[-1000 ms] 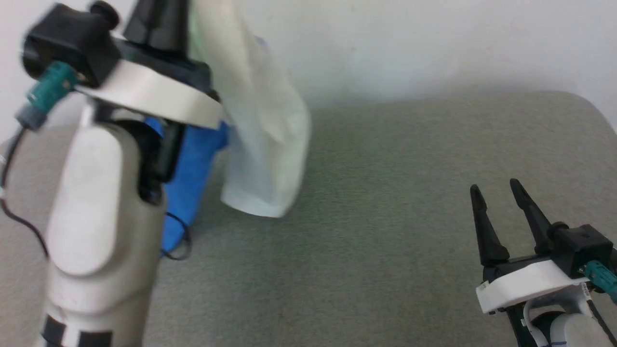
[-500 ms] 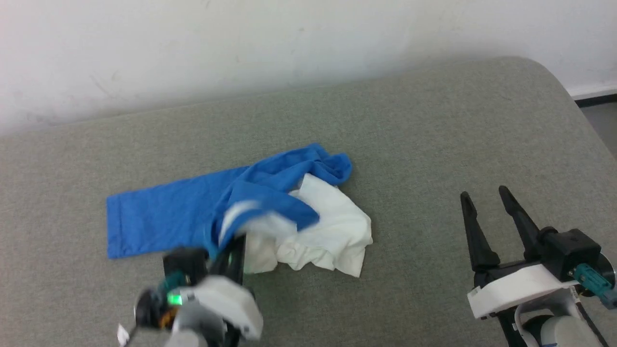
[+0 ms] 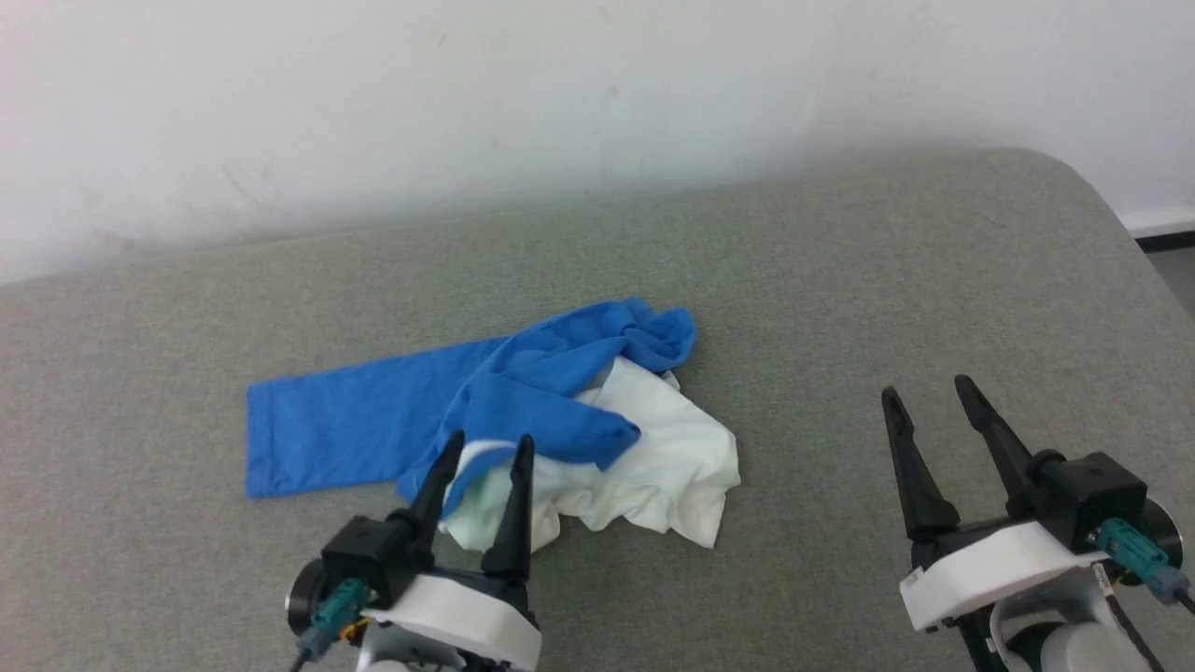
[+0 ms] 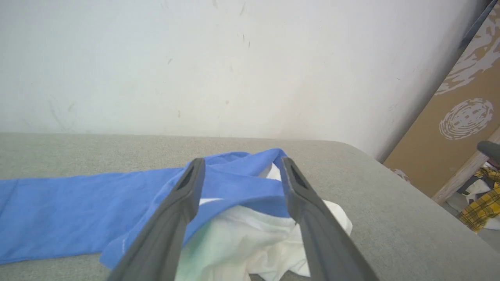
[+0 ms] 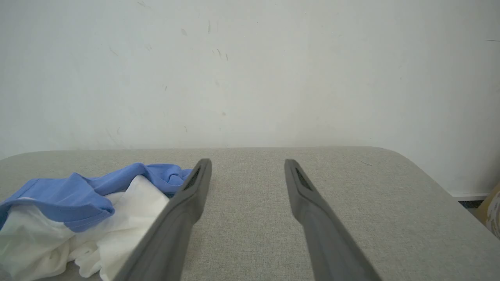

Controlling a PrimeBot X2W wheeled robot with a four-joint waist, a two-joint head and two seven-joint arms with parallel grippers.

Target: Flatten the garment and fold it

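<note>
The garment (image 3: 523, 420) lies crumpled on the grey padded table (image 3: 840, 308), one blue sleeve stretched flat to the left and the white body bunched at the right. It also shows in the left wrist view (image 4: 117, 203) and at the left of the right wrist view (image 5: 78, 210). My left gripper (image 3: 490, 448) stands open at the garment's near edge, its fingertips over the white fabric with nothing pinched between them. Well off to the right of the garment, my right gripper (image 3: 924, 397) is open above bare table.
A white wall (image 3: 560, 103) rises just behind the table. The table's rounded right corner (image 3: 1092, 187) drops off to the floor. In the left wrist view, a brown patterned board (image 4: 461, 117) and a yellow plaid cloth (image 4: 482, 207) lie beyond that corner.
My left gripper, which held the garment high a second ago, has come down to the table's near edge and opened. The garment now lies in a heap. The head camera has shifted.
</note>
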